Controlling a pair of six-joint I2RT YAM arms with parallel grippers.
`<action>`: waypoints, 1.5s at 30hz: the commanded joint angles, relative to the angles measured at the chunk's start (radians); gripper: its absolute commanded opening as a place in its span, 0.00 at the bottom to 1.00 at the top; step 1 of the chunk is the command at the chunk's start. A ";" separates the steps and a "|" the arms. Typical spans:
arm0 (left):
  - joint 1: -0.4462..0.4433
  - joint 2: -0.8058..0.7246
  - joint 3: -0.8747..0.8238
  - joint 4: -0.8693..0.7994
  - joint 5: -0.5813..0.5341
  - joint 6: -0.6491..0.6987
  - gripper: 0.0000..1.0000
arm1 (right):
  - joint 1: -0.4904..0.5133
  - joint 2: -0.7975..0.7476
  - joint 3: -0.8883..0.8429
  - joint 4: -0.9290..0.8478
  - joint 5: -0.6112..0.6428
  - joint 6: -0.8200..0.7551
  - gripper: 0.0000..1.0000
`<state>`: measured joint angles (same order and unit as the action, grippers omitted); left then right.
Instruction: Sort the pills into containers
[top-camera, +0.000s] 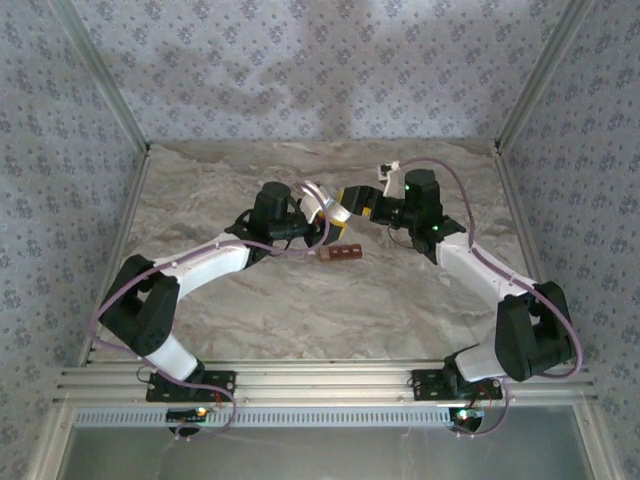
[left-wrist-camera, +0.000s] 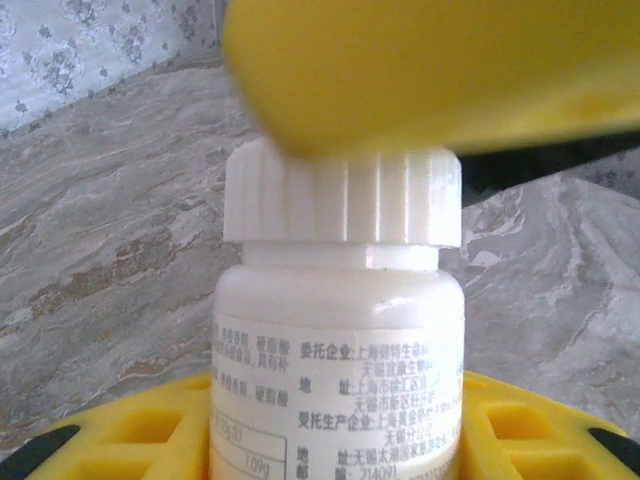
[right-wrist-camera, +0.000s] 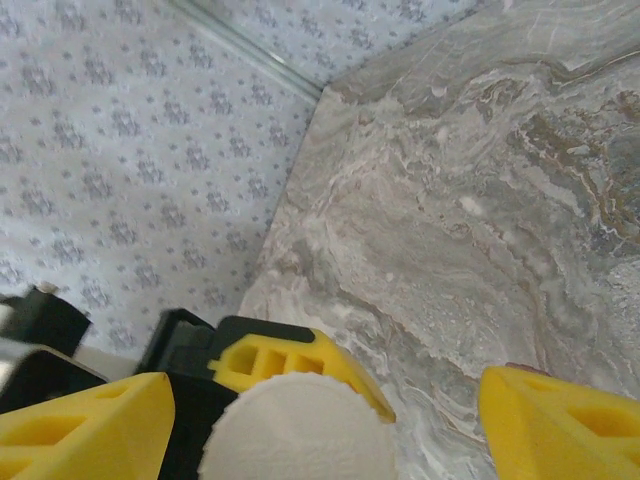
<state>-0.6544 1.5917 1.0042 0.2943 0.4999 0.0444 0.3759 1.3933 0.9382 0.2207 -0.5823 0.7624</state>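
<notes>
Left pincer (left-wrist-camera: 335, 450) is clamped on a small white plastic bottle (left-wrist-camera: 338, 340) w/ printed label, near mid-surface. Right pincer (right-wrist-camera: 320, 410) faces it from 3 o'clock in top view, spread wide either side of the bottle's ribbed white cap (right-wrist-camera: 300, 435). One yellow finger (left-wrist-camera: 430, 70) overlaps the cap's top edge at 12 o'clock in left wrist view; the other (right-wrist-camera: 560, 420) stands apart. Dark red-brown strip of small square compartments (top-camera: 343, 252) lies flat on the grey marbled surface (top-camera: 300, 310), approx 5 o'clock from the bottle, near the left wrist; contents too small to tell
</notes>
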 joint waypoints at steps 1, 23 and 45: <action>0.003 -0.008 0.037 -0.033 -0.028 0.056 0.00 | -0.006 -0.041 0.022 -0.034 0.097 0.142 0.82; -0.014 0.002 0.057 -0.081 -0.085 0.115 0.00 | 0.066 0.047 0.093 -0.116 0.190 0.290 0.70; 0.007 -0.004 0.052 -0.036 0.004 0.045 0.00 | 0.037 0.061 0.033 0.035 -0.001 0.005 0.40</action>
<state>-0.6582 1.5936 1.0340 0.2050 0.4332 0.1257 0.4274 1.4437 0.9920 0.1650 -0.4767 0.9295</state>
